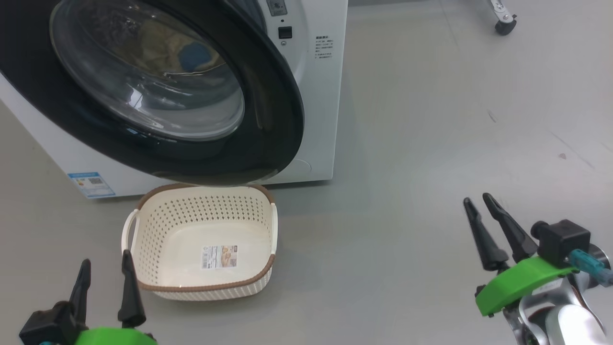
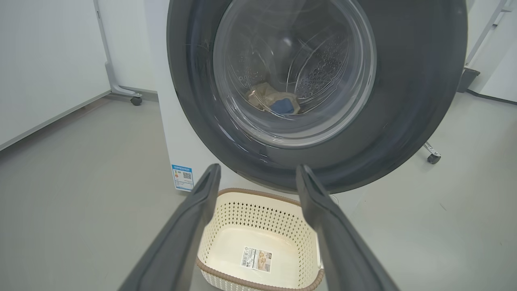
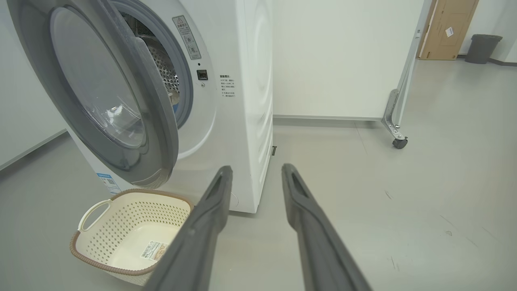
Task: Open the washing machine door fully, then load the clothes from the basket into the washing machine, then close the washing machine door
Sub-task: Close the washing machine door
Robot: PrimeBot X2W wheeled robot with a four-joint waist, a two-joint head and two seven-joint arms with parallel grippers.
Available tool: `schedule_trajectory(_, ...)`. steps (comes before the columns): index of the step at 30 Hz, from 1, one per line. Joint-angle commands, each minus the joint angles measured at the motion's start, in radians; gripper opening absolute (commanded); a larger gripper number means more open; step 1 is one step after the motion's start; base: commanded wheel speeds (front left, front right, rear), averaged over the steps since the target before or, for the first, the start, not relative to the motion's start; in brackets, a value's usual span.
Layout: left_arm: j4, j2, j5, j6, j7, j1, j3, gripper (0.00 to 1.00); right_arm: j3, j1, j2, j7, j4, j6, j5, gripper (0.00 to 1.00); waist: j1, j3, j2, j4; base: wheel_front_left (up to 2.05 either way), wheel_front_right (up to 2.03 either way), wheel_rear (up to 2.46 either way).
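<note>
Glossy black and standing ajar, the washing machine door (image 1: pixel 268 120) hangs over the cream basket (image 1: pixel 201 211) on the grey floor (image 1: pixel 407 167), the pale yellow clothes (image 2: pixel 274 101) lying in the drum (image 3: pixel 161 68) behind its glass, while the left gripper (image 1: pixel 106 258), fingers wide, and the right gripper (image 1: pixel 476 198), fingers less far apart, both hold nothing.
</note>
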Motion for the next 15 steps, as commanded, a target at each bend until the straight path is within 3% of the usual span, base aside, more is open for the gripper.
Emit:
schedule_trajectory(1, -0.031, 0.026, 0.013, 0.001, -0.009, -0.052, 0.034, 1.0, 0.013, -0.063, -0.007, -0.009, -0.028, -0.003, 0.005, 0.0, 0.0, 0.009, 0.0, 0.008, 0.0, 0.0, 0.0)
schedule_trajectory(9, -0.025, 0.022, 0.022, -0.007, -0.007, -0.088, 0.007, 1.0, 0.012, -0.177, -0.015, -0.028, 0.009, -0.003, 0.003, 0.0, 0.0, 0.034, 0.0, 0.056, 0.0, 0.0, 0.0)
schedule_trajectory(15, -0.019, 0.011, 0.03, -0.014, -0.003, -0.112, -0.024, 1.0, 0.081, -0.293, -0.017, -0.04, 0.011, -0.003, 0.014, 0.0, 0.0, 0.042, 0.0, 0.106, 0.0, 0.0, 0.0)
